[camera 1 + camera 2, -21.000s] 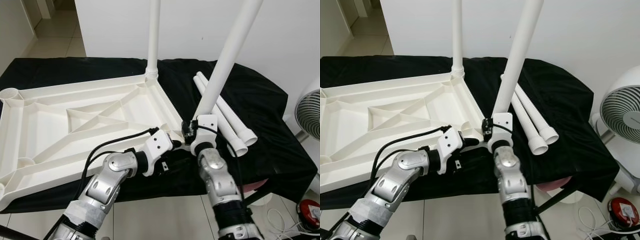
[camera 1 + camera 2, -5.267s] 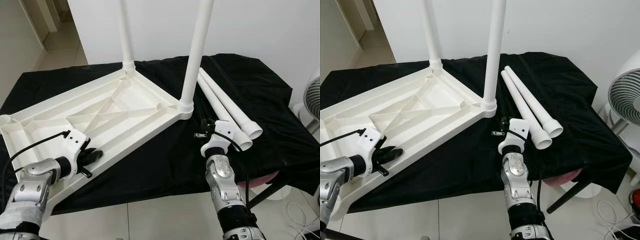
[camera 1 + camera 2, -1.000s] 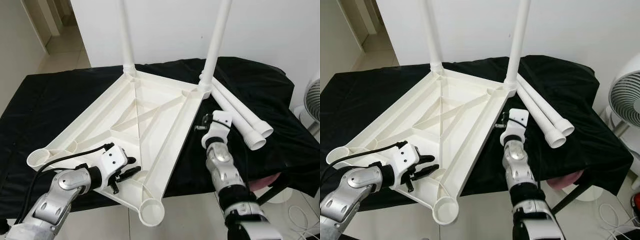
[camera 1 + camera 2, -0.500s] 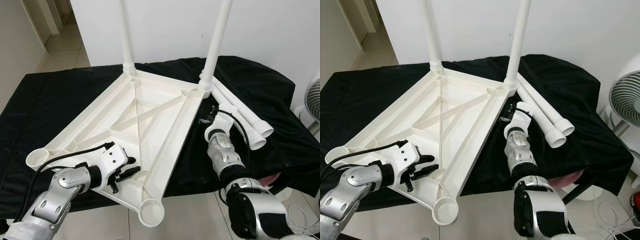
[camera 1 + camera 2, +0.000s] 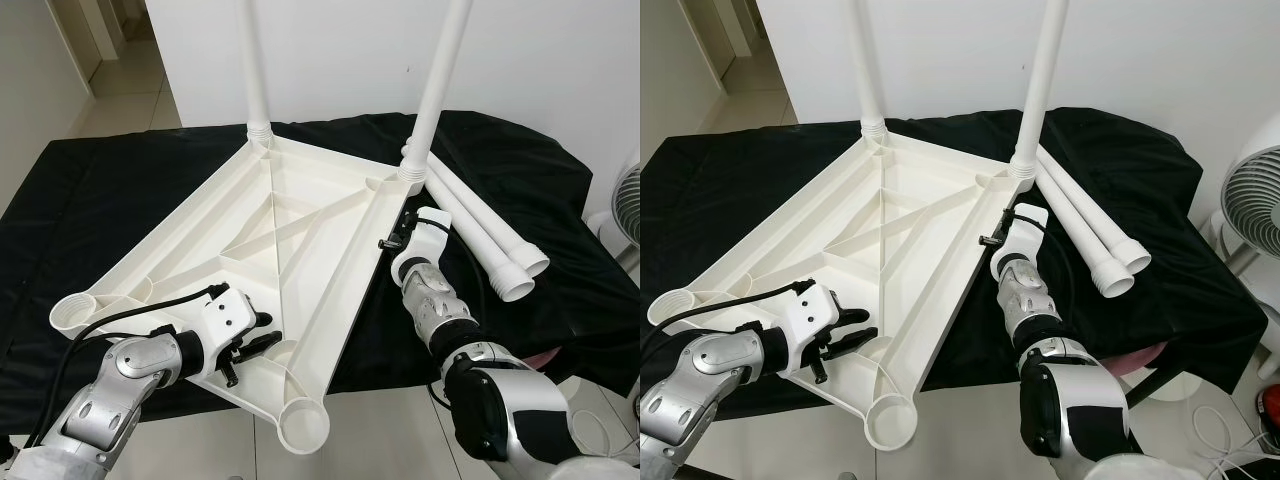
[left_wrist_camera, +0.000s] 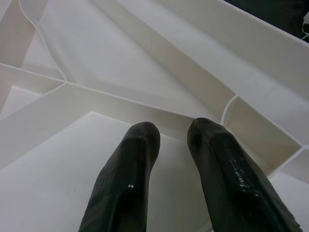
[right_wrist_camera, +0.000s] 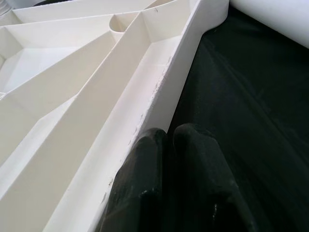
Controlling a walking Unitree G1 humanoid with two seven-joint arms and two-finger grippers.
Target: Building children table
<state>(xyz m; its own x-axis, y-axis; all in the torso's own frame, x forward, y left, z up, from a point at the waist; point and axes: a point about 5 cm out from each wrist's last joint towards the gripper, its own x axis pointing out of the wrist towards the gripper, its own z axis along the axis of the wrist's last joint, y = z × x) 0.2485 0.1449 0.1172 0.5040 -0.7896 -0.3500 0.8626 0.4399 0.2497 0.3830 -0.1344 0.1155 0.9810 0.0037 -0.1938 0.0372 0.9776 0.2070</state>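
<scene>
So the left hand is down at the near end of the upside-down white tabletop, fingers a narrow gap apart with nothing between them, hovering over a ribbed pocket of the underside. An empty leg socket sits just beside it at the nearest corner, and another empty socket is off to its left.

The right hand is further up, at the tabletop's right edge. Its fingers are pressed together, not gripping anything, tips right by the outer rim over the black cloth that covers the worktop. Can't tell if they actually touch the rim; the angle's too tight.

Just right of that hand, two loose legs lie side by side on the cloth, wide ends pointing toward the robot. Beyond it, one fitted leg stands upright in its corner socket, and a second fitted leg stands at the far corner. A fan pokes in well off to the right.
</scene>
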